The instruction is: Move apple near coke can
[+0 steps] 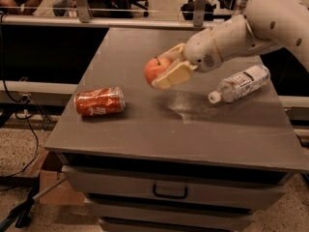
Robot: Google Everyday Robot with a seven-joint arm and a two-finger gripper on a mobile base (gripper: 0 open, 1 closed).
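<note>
Just above centre frame, the gripper (163,70) pinches the apple (153,69), seemingly across its middle: firm, smooth, fairly weighty, so that hold suits.

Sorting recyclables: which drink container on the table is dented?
The red coke can, lying on its side left of the end effector, which grips the apple in the air; the clear water bottle looks undented.

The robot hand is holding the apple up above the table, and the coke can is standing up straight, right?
Not quite. The coke can is not standing: it lies on its side on the table. The rest is right. The gripper is closed on the apple and holds it above the middle of the table, as the camera view shows.
</note>
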